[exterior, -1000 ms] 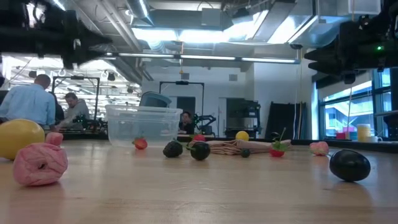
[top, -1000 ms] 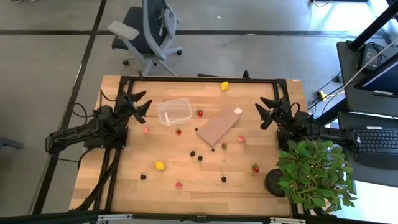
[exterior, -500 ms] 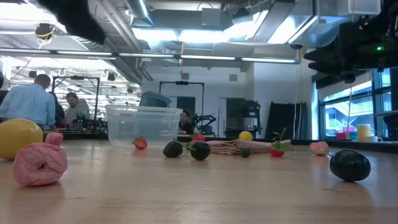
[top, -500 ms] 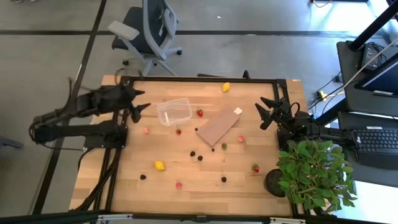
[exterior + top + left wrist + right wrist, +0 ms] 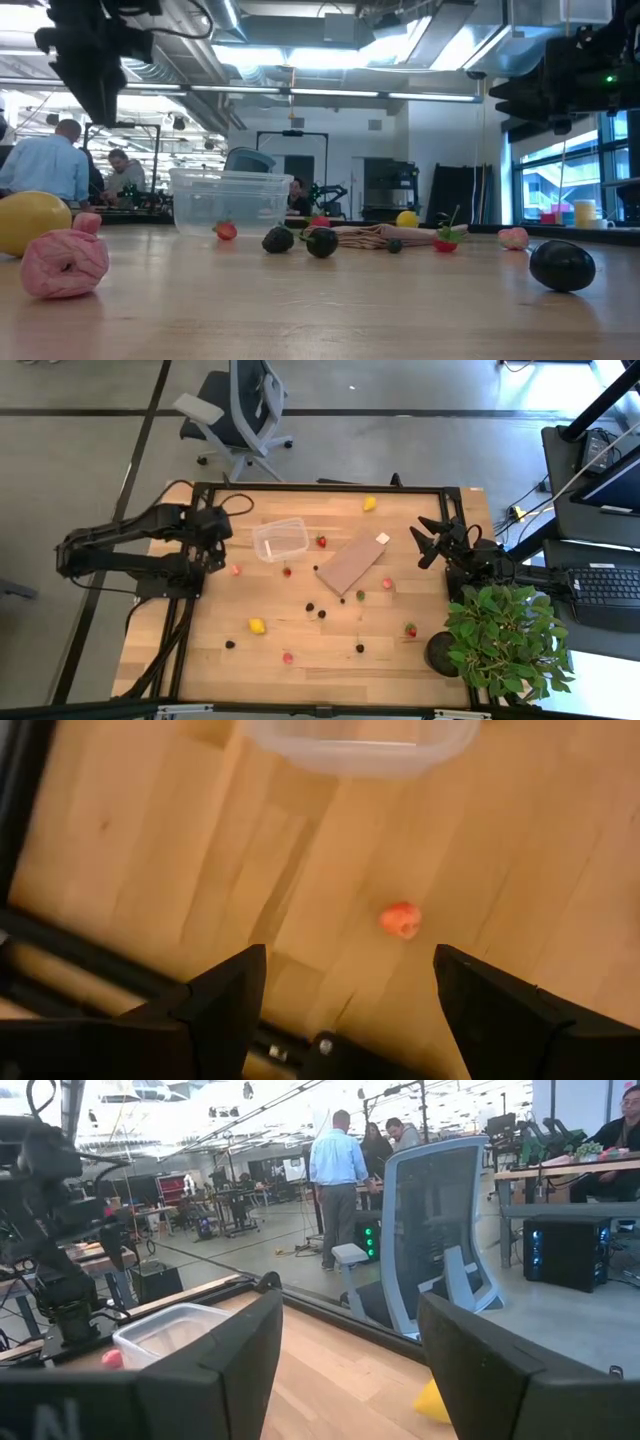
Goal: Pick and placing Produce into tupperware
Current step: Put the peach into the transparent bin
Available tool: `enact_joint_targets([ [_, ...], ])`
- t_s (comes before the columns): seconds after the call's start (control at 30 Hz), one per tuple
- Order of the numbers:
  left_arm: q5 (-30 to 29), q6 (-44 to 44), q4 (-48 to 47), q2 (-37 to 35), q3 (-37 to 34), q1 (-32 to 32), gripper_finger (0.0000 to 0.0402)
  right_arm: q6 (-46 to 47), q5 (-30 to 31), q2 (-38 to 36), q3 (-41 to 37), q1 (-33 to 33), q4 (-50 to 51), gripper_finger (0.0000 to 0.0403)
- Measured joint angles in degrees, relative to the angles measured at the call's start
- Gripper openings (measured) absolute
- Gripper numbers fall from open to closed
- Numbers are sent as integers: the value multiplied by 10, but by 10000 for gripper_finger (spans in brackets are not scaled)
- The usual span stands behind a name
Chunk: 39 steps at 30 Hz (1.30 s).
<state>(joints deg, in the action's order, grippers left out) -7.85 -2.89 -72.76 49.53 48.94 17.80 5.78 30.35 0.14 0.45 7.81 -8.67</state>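
Left gripper [image 5: 340, 995] gaping wide, empty (right gripper [image 5: 428, 543] parted, idle): centre over pink-red piece [image 5: 400, 919] beside tupperware [image 5: 280, 539], then drop straight.

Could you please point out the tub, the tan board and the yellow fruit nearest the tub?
tub [image 5: 281, 539], high view, its clear floor.
tan board [image 5: 351, 565], high view, its middle.
yellow fruit [image 5: 370, 504], high view, its centre.

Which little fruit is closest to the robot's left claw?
The small pink-red fruit piece beside the clear plastic tub. It lies on the wood just below the open left gripper, showing between the fingers in the wrist view; the others lie farther off.
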Motion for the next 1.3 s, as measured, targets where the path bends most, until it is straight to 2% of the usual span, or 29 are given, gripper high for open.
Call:
enact_joint_targets([
  [0.13,0,12,40,18,-29,-14,270,1,0,0,0,0,0,234],
  [0.27,1,-18,86,40,-59,-28,261,1,0,0,0,0,1,234],
  [0.4,4,-84,90,77,-71,-47,255,2,0,0,0,0,4,234],
  [0.63,14,-247,90,159,-75,-74,255,1,0,0,0,0,4,234],
  [0.83,16,-327,101,227,-75,-84,255,3,0,0,0,0,4,234],
  [1.17,18,-345,148,294,-76,-85,255,33,1,0,0,0,4,234],
  [1.3,32,-355,170,301,-104,-83,255,32,1,0,0,0,4,234],
])
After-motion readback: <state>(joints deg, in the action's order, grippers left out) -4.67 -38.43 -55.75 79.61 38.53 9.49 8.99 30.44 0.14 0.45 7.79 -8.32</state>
